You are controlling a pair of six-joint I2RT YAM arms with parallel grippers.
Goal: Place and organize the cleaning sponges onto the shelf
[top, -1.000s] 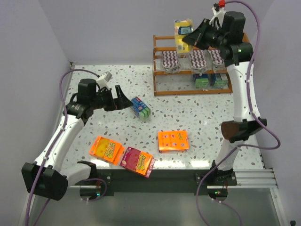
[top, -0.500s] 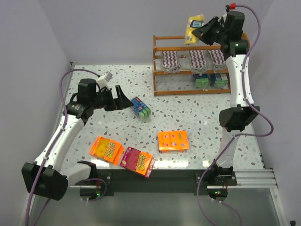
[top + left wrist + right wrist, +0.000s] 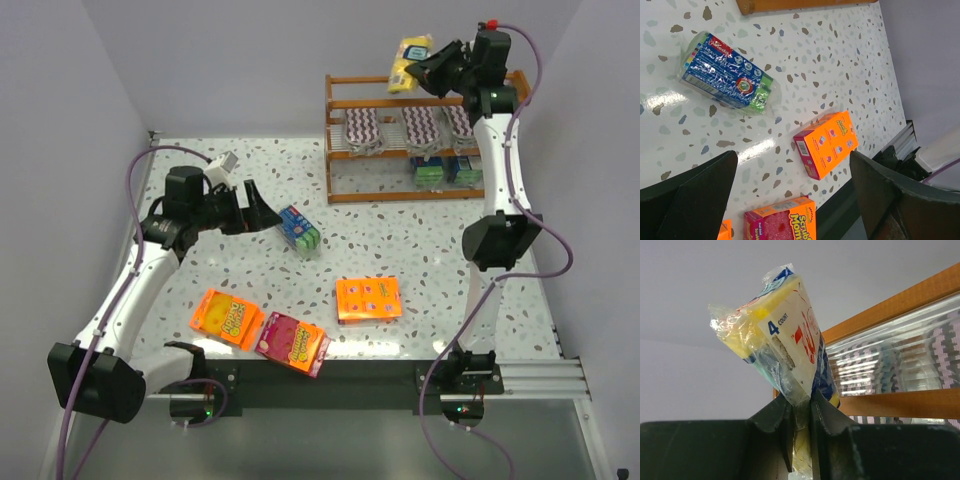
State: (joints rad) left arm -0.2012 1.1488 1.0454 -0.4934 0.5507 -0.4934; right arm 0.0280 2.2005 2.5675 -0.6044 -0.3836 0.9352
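Observation:
My right gripper [image 3: 432, 68] [image 3: 801, 401] is raised above the shelf [image 3: 400, 103] [image 3: 890, 305], shut on the wrap of a yellow sponge pack [image 3: 411, 62] [image 3: 780, 335] that hangs over the top rail's left half. Three zigzag oval pads [image 3: 421, 125] [image 3: 920, 355] sit on the middle tier. Blue-and-green blocks [image 3: 445, 170] stand on the lower tier at the right. Another blue-and-green pack [image 3: 299, 230] [image 3: 727, 70] lies on the table. My left gripper [image 3: 262, 214] [image 3: 792, 155] hovers open just left of it, holding nothing.
Near the front edge lie an orange box [image 3: 368, 298] [image 3: 832, 143], an orange pack [image 3: 227, 317] and a pink scrub box [image 3: 292, 342] [image 3: 782, 225]. Walls enclose the table on the left, back and right. The shelf's left half of the lower tier is bare.
The right arm carried the yellow pack back over the shelf's top rail and moved lower. The left arm stayed still.

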